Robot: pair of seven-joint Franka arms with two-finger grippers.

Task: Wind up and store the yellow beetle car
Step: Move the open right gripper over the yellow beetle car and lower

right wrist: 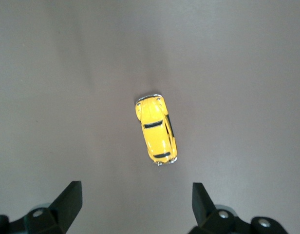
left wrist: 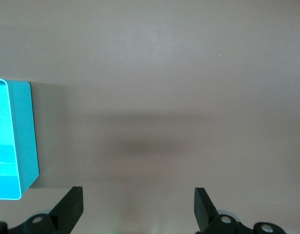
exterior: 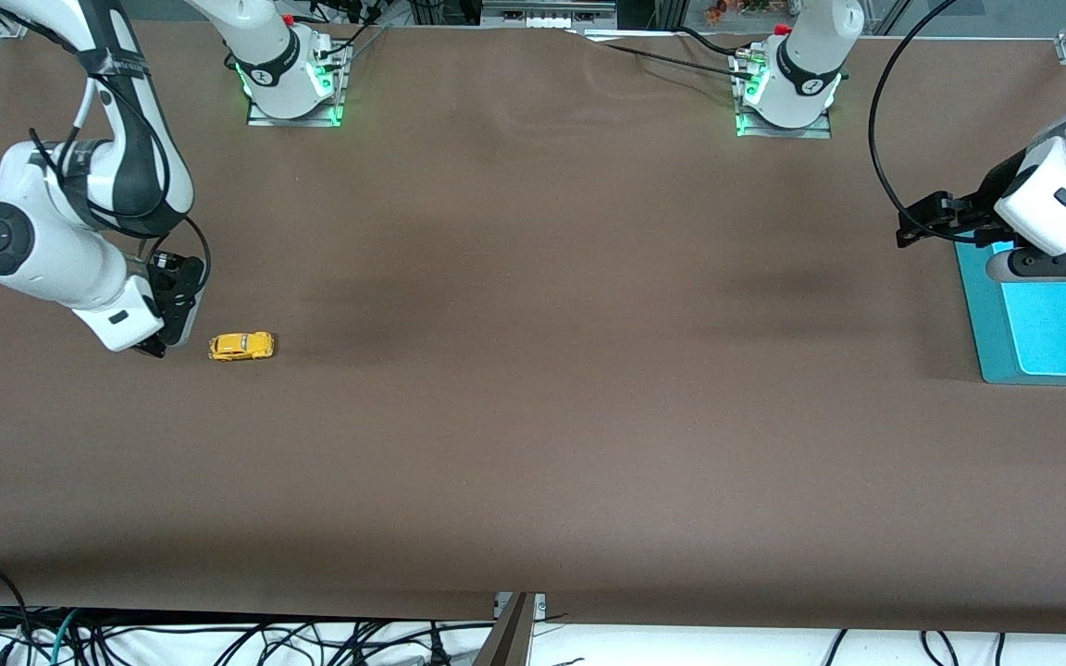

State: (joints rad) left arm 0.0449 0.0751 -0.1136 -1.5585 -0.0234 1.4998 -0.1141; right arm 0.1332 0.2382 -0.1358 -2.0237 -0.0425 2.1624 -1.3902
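Note:
The yellow beetle car (exterior: 241,346) stands on its wheels on the brown table near the right arm's end. My right gripper (exterior: 157,348) hangs just beside it, on the side toward the table's end, open and empty. In the right wrist view the car (right wrist: 157,129) lies ahead of my open right gripper (right wrist: 135,196), not between the fingers. My left gripper (exterior: 909,237) waits over the table beside the teal box, open and empty, and shows the same in the left wrist view (left wrist: 138,197).
An open teal box (exterior: 996,342) stands at the left arm's end of the table, partly under the left arm; its corner shows in the left wrist view (left wrist: 27,131). The arm bases (exterior: 292,83) stand along the table's edge farthest from the front camera.

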